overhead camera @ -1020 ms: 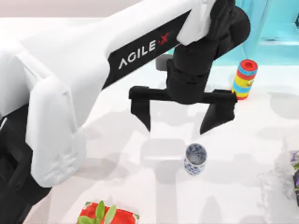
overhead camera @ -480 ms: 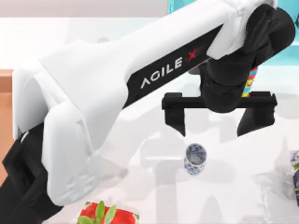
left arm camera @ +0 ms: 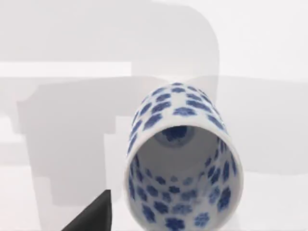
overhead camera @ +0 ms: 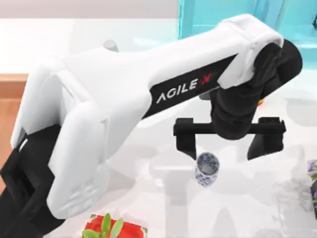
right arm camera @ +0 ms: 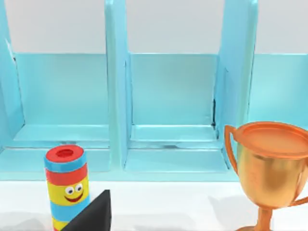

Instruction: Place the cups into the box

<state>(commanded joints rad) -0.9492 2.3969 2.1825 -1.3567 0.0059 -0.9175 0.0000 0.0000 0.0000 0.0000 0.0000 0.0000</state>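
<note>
Near the middle of the desk [overhead camera: 148,29], toward its right side, 1 floral cup [overhead camera: 206,169] stands upright, white with a blue flower pattern, its mouth open to the top camera. The left gripper [overhead camera: 224,141] hangs directly above it with its jaws released and spread wide: 1 finger [overhead camera: 187,144] sits just beside the cup rim on the left, the other finger is well apart on the right. No finger touches the cup. The left wrist view looks down into the same cup [left arm camera: 180,159], with white desk surface open on every side of it.

At the left edge of the desk, a strip of the orange-brown box [overhead camera: 11,99] is visible beyond the left arm [overhead camera: 124,104].

Other items counted: 1 turquoise shelf unit [right arm camera: 168,96] along the far edge, 1 striped cylinder [right arm camera: 66,185] with a face standing in front of it, 1 copper trophy [right arm camera: 269,168] beside the shelf, and 1 red item with green leaves [overhead camera: 111,229] at the near edge.

The state of the right gripper's jaws cannot be told.
</note>
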